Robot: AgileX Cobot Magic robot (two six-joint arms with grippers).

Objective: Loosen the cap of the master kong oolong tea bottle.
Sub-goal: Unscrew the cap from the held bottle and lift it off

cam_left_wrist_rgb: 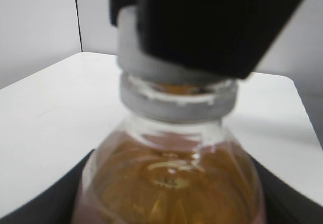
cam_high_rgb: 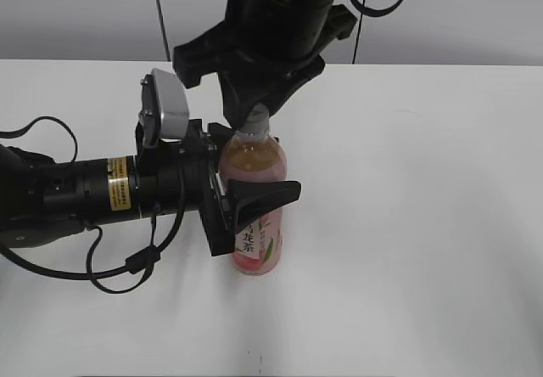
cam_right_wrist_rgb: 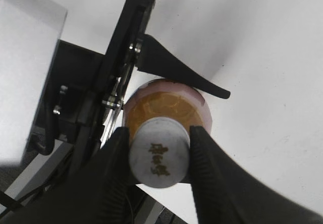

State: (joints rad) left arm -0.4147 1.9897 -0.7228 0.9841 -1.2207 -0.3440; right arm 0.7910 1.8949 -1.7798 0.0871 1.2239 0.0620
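The master kong oolong tea bottle stands upright on the white table, amber tea above a pink label. My left gripper comes in from the left and is shut on the bottle's body. In the left wrist view the bottle's shoulder fills the frame between the dark jaws. My right gripper comes down from above and is shut on the white cap, one finger on each side. In the left wrist view the cap is mostly hidden behind the right gripper's black finger.
The white table spreads to the right and front of the bottle. The left arm's black body and cables are held above the table at the left. A grey wall stands behind the table's far edge.
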